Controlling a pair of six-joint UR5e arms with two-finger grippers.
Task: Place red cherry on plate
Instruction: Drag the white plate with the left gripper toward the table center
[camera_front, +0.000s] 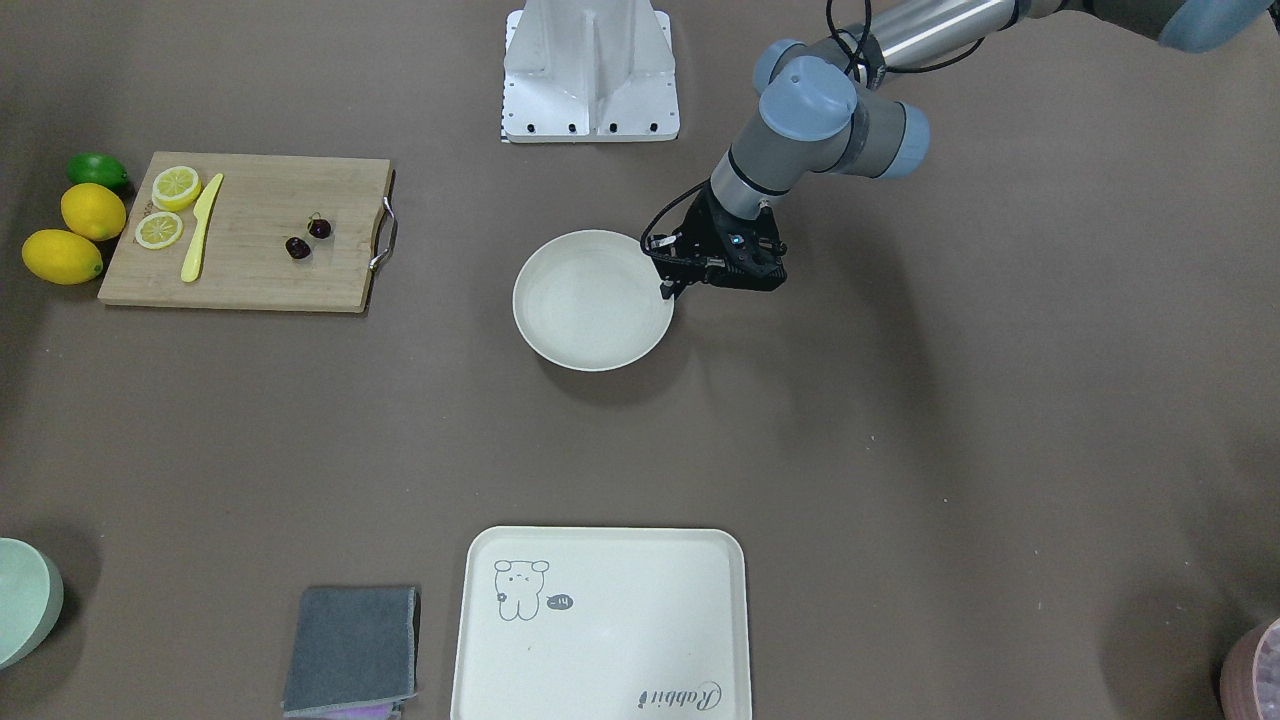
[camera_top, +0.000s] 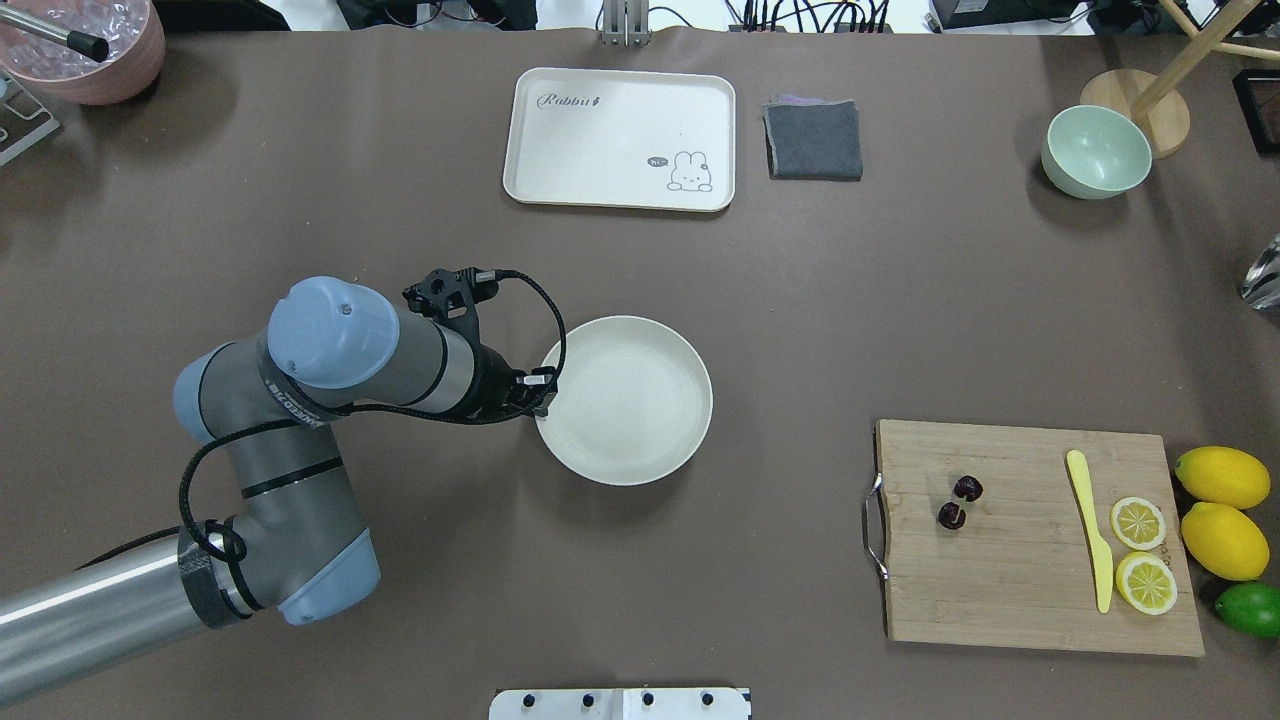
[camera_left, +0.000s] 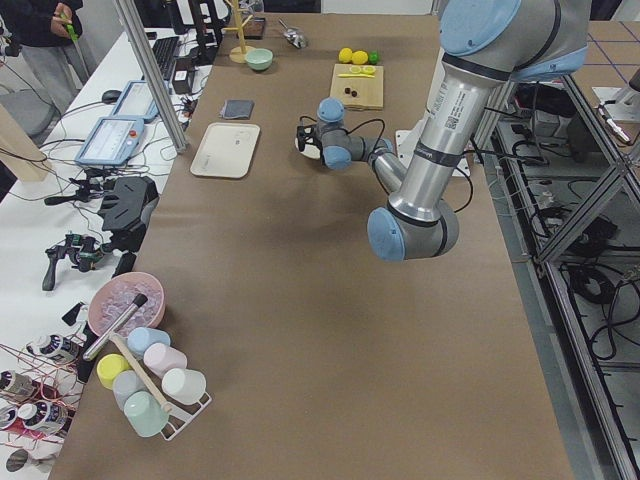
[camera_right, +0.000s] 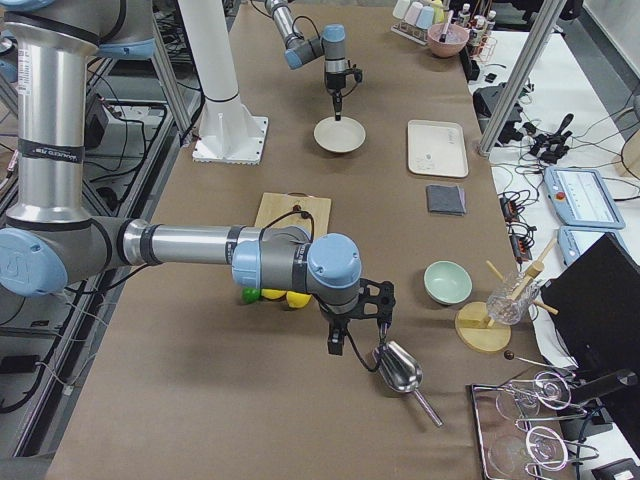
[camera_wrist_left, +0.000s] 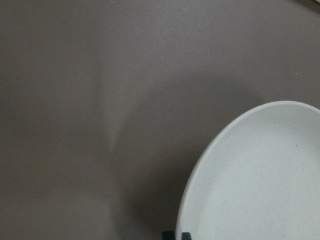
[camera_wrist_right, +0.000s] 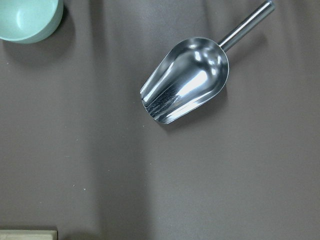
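The red cherry (camera_front: 308, 238) (camera_top: 960, 502), a dark glossy pair, lies on the wooden cutting board (camera_front: 250, 270) (camera_top: 1000, 590), well away from both grippers. The round cream plate (camera_front: 590, 300) (camera_top: 625, 400) (camera_wrist_left: 260, 180) is held just above mid-table by my left gripper, with nothing on it. My left gripper (camera_front: 668, 290) (camera_top: 540, 385) (camera_wrist_left: 177, 235) is at the plate's rim on the robot's left side, its fingertips close together on the rim. My right gripper (camera_right: 355, 335) shows only in the exterior right view, hovering by a metal scoop (camera_wrist_right: 185, 80); it is open.
On the board lie two lemon slices (camera_top: 1140, 550) and a yellow knife (camera_top: 1090, 530); two lemons (camera_top: 1222, 505) and a lime (camera_top: 1250, 608) sit beside it. At the far side are a cream tray (camera_top: 620, 100), a grey cloth (camera_top: 812, 140) and a green bowl (camera_top: 1095, 150).
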